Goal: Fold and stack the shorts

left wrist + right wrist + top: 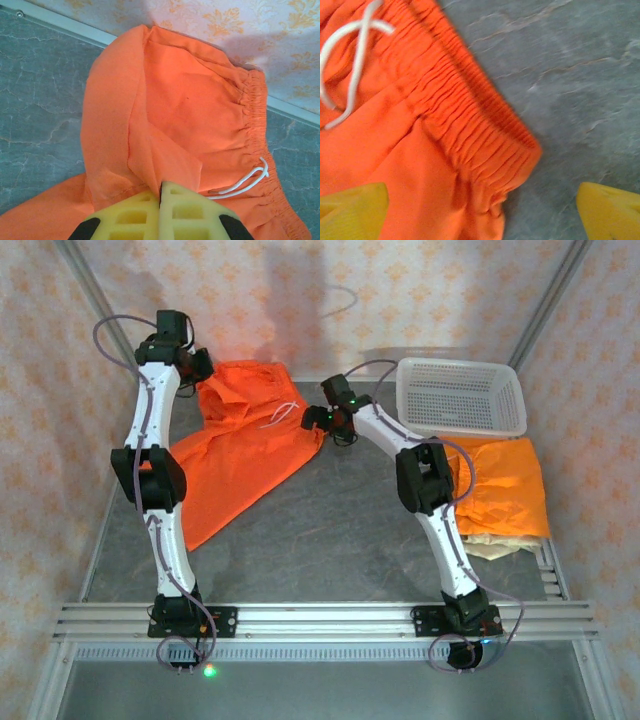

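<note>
We see the grey worktop (330,540) carrying everything. On its far left half lie the loose orange shorts (245,440), rumpled, one leg trailing towards the near left edge and the elastic waist pointing to the middle. At the right side lies a folded pile (505,500): a folded orange pair (510,480) lies on top and a beige pair (495,545) peeks out beneath its near edge. Just behind the pile, touching its far edge, stands the white basket (462,395).

The left jaws are pressed together, pinching a raised fold of the loose orange shorts (190,100) near the far left corner of the cloth. The right jaws stand spread wide at the waistband corner (485,140), one tip over the cloth and the other over bare worktop, and we see them gripping nothing.

The white drawstring (245,182) lies looped on the waistband between the two jaws.
</note>
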{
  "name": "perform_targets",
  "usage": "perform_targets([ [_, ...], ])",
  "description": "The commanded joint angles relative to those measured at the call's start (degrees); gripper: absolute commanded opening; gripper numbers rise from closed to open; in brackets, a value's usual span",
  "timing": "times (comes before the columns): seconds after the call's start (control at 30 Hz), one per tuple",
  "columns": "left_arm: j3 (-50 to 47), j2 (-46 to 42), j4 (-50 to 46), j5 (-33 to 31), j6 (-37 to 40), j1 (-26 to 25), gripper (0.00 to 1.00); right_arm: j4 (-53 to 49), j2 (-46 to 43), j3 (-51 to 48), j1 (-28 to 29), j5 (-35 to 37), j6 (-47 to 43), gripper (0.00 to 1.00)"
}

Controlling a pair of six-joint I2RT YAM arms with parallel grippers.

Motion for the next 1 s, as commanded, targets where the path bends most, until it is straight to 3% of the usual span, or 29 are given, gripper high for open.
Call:
perform_targets([
  [0.0, 0.48, 0.4, -0.8, -1.87, 1.43, 0.57, 0.0, -1.34, 1.7, 3.24, 0.21, -0.97, 4.55, 0.93],
  [0.43, 0.14, 0.97, -1.67, -1.78, 2.1, 0.57, 0.0, -0.69, 7.66, 8.98, -0.25, -3.33, 7.44, 0.64],
  [0.73, 0.17, 0.93, -1.86, -2.46, 2.9, 0.75, 0.0, -3.12, 10.16, 13.84, -0.42, -2.71, 6.31, 0.22],
  [0.83, 0.23, 0.73, -1.85, -2.23, 2.42, 1.2, 0.0, -5.43, 8.02, 12.68, -0.43, -0.73, 4.09, 0.12],
  [0.97, 0.29, 0.6, -1.14, -0.74, 0.02, 2.64, 0.0, -5.33, -1.41, 1.54, -0.43, 5.94, 0.99, 0.03],
])
